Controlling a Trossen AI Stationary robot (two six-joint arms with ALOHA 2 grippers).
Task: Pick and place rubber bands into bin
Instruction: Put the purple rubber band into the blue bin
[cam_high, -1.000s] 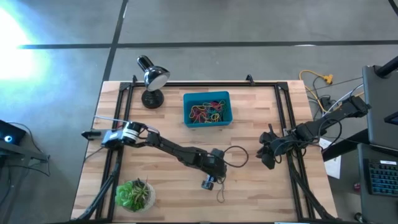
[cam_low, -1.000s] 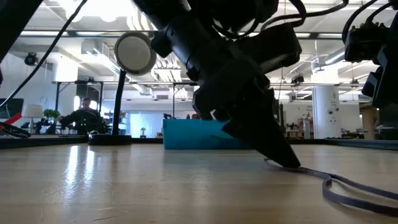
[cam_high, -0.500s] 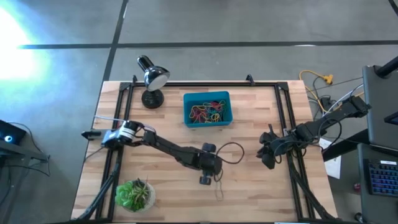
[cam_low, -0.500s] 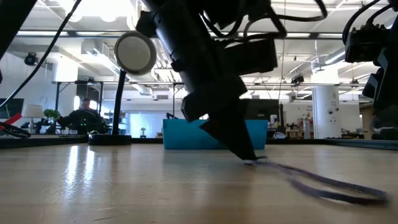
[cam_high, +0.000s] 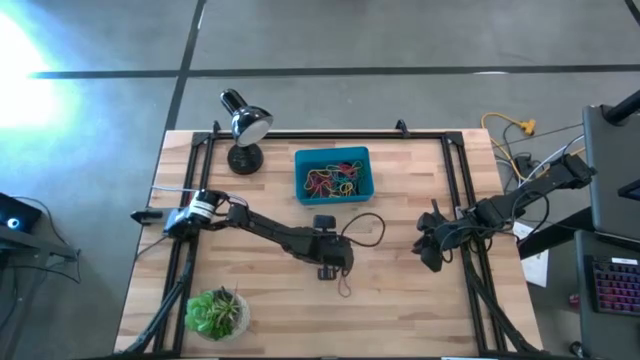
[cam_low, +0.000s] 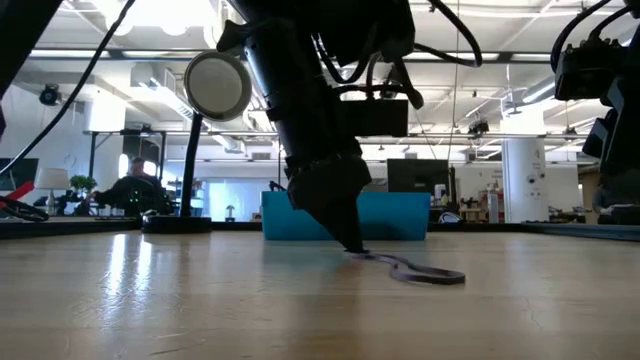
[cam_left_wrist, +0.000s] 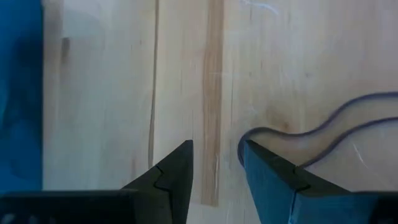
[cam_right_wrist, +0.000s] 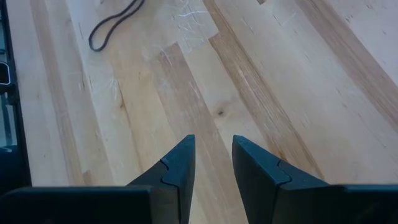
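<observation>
L claw (cam_high: 327, 272) had slid toward the bin (cam_high: 333, 173) vs 1 s before, dragging a dark rubber band (cam_low: 415, 272) along the bench (cam_high: 400, 310). Fingers narrow, band beside one finger, not clearly gripped. R claw (cam_high: 428, 250) idle at bench's right; gap narrow.

A desk lamp (cam_high: 243, 128) stood at my table's (cam_high: 420, 310) far left corner, head tilted. A potted green plant (cam_high: 217, 313) sat at the near left corner. A seated person (cam_low: 132, 186) showed far behind the lamp base.
</observation>
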